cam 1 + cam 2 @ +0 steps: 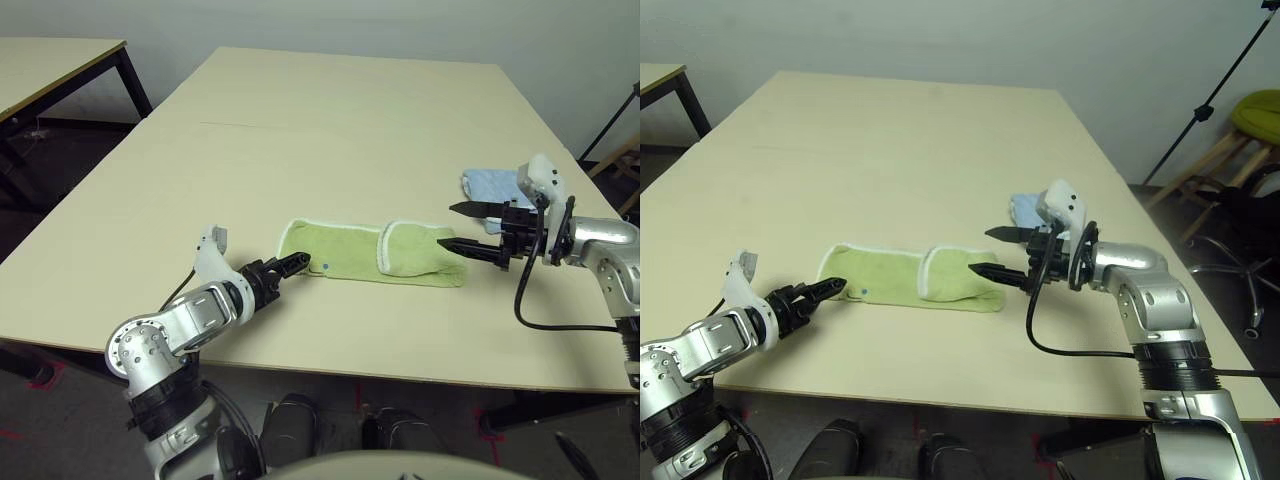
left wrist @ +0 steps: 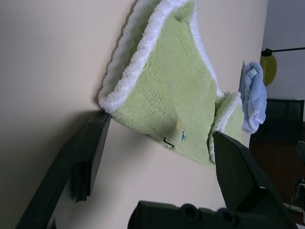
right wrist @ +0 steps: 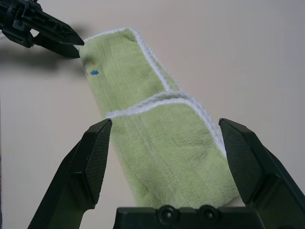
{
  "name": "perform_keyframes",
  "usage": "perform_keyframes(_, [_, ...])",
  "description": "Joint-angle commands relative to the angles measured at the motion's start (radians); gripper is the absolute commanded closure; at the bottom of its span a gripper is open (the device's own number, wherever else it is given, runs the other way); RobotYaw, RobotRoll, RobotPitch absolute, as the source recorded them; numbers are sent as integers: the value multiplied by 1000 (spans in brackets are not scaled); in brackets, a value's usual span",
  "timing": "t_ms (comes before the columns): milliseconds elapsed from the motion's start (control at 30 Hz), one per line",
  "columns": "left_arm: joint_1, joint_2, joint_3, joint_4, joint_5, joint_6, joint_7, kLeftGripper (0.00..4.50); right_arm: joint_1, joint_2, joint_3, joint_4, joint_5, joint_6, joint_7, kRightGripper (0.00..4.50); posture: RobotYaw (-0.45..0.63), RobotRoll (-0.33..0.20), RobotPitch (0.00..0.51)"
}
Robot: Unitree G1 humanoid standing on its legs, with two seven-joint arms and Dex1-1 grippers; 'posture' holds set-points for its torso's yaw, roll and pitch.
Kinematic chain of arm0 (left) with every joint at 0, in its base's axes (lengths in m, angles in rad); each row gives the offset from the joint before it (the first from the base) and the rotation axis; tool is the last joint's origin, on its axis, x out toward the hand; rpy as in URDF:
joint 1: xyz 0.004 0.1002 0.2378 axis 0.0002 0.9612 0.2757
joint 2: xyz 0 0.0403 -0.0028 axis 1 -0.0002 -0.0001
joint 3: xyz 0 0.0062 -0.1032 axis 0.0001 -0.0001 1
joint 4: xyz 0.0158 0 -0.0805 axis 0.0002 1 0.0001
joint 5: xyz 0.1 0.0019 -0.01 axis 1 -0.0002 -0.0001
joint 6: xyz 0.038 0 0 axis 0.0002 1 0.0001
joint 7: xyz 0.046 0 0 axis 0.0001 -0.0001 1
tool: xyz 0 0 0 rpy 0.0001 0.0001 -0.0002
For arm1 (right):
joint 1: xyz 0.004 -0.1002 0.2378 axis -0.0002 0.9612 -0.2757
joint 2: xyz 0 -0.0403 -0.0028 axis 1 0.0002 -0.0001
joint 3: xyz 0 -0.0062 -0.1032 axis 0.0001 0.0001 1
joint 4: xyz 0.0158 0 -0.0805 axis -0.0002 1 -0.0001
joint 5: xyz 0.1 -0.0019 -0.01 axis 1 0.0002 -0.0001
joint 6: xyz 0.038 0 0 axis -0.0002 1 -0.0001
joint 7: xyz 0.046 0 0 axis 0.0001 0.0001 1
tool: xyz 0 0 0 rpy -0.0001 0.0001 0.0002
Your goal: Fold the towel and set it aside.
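Lying folded, towel (image 1: 375, 255); both end effectors (image 1: 294, 264) (image 1: 472, 228) gape; wrist reveals embroidery (image 2: 182, 137).

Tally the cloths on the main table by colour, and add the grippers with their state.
Light green towel, folded into a long strip: 1
Light blue folded cloth, beside the towel's right end: 1
Grippers: 2, the left gripper at the towel's left end, the right gripper at its right end, both open and holding nothing
Total: 4

The right pincer (image 1: 462, 226) hides much of the light blue cloth (image 1: 488, 185) behind it. The small mark (image 3: 94, 73) on the towel (image 1: 372, 253) is a blue embroidered figure. The desk (image 1: 330, 130) is cut off at the picture's right edge.
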Motion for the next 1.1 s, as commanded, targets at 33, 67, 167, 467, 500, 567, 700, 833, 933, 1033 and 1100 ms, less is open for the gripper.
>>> perform_keyframes(33, [-2, -30, 7, 46, 45, 7, 27, 640, 22, -19, -11, -15, 17, 5, 26, 0, 83, 0, 81])
perform_keyframes(67, [-6, -33, 10, 50, 48, 4, 26, 944, 29, -25, -11, -22, 21, 9, 34, 0, 84, 0, 78])
perform_keyframes(167, [-14, -36, 15, 61, 60, -2, 17, 2012, 38, -34, -15, -29, 23, 12, 43, 0, 86, 0, 77])
perform_keyframes(467, [-36, -18, 25, 93, 72, -30, -10, 4492, 83, -106, -6, -44, 30, 24, 132, 0, 93, 0, 75])
perform_keyframes(500, [-38, -15, 27, 95, 71, -30, -12, 4492, 87, -114, -4, -40, 27, 20, 142, 0, 92, 0, 74])
perform_keyframes(567, [-39, -10, 29, 98, 72, -28, -16, 4492, 90, -120, -3, -35, 22, 16, 149, 0, 92, 0, 74])
perform_keyframes(700, [-48, -3, 36, 101, 78, -36, -22, 4492, 86, -122, -6, -32, 20, 17, 151, 0, 92, 0, 74])
perform_keyframes(833, [-58, 30, 33, 93, 90, -60, -44, 4492, 82, -122, -8, -34, 19, 20, 145, 0, 96, 0, 69])
perform_keyframes(933, [-66, 60, 30, 84, 93, -87, -56, 4492, 75, -122, -6, -31, 16, 22, 142, 0, 99, 0, 67])
perform_keyframes(1033, [-62, 104, -5, 68, 115, -120, -83, 4492, 70, -121, -3, -28, 13, 24, 139, 0, 102, 0, 67])
perform_keyframes(1100, [-60, 163, -82, 32, 145, -144, -143, 4492, 64, -120, 1, -30, 10, 28, 134, 0, 105, 0, 66])
